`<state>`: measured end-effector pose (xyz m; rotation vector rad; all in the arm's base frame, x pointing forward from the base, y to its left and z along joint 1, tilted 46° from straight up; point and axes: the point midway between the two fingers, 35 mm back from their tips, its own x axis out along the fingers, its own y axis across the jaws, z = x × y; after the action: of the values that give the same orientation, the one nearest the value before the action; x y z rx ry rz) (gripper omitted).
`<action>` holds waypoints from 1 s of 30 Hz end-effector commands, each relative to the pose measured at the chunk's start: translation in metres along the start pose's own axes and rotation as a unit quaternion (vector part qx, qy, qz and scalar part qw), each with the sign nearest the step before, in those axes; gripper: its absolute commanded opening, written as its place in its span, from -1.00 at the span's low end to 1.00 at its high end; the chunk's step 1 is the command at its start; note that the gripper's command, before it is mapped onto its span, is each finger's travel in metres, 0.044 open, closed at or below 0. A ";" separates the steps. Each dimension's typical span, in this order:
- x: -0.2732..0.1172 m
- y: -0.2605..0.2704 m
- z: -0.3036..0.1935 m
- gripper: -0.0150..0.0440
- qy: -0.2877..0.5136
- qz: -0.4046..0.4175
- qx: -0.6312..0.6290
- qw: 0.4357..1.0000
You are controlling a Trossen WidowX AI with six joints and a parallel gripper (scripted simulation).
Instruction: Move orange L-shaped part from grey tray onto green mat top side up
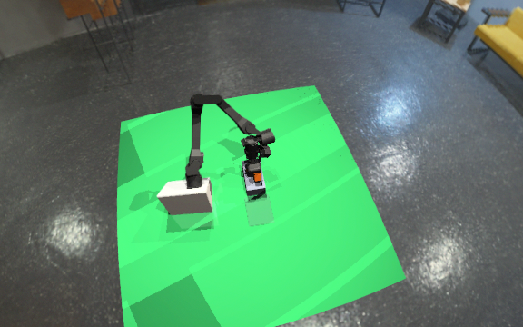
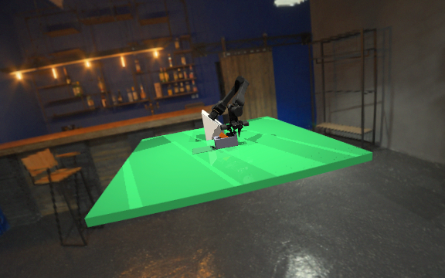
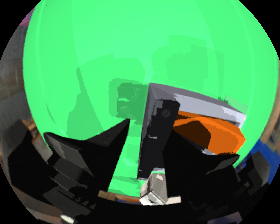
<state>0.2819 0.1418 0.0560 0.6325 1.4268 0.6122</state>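
Broadly, the green mat spreads across the dark floor, with the arm's white base block near its middle and the grey tray just beside that block. The arm arches up and over, wrist pointing down at the tray.

Progress, as judged: early. The press step looks to be in hand. The lift, the carry and the flat set-down on the mat all remain.

The orange L-shaped part is in the tray pocket. In the wrist view one end seems tilted up above the tray rim, showing a darker underside; in the exterior view an orange corner pokes above the tray wall. So the tip-up appears underway, though how far cannot be told.

The gripper stands partly spread, jaws neither wide nor pressed together, and nothing sits between them. One fingertip is down at the tray's near end, apparently touching the part's low end; contact itself is hidden. The raised orange end lies just beside that finger, outside the jaws.
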 end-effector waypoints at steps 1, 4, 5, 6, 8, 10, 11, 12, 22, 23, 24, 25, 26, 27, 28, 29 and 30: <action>-0.005 0.004 0.002 0.12 -0.004 -0.002 -0.002 1.000; -0.018 0.001 0.004 0.12 -0.004 -0.005 -0.002 1.000; -0.028 -0.001 0.005 0.12 -0.004 -0.007 -0.003 1.000; -0.038 -0.003 0.006 0.12 -0.004 -0.008 -0.003 1.000; -0.063 -0.006 0.006 0.12 -0.003 -0.009 -0.002 1.000; -0.091 -0.008 0.004 0.12 -0.003 -0.007 -0.002 1.000; -0.099 -0.008 0.002 0.12 -0.003 -0.006 -0.002 1.000; -0.101 -0.008 0.002 0.12 -0.003 -0.005 -0.002 1.000; -0.097 -0.010 0.002 0.12 -0.003 -0.008 0.002 1.000; -0.097 -0.010 0.002 0.12 -0.003 -0.008 0.002 1.000; -0.097 -0.010 0.002 0.12 -0.003 -0.008 0.002 1.000; -0.097 -0.010 0.002 0.12 -0.003 -0.008 0.002 1.000; -0.097 -0.010 0.002 0.12 -0.003 -0.008 0.002 1.000; -0.097 -0.010 0.002 0.12 -0.003 -0.008 0.002 1.000; -0.097 -0.010 0.002 0.12 -0.003 -0.008 0.002 1.000; -0.097 -0.010 0.002 0.12 -0.003 -0.008 0.002 1.000; -0.097 -0.010 0.002 0.12 -0.003 -0.008 0.002 1.000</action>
<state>0.2788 0.0650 0.1169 0.6218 1.4251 0.5985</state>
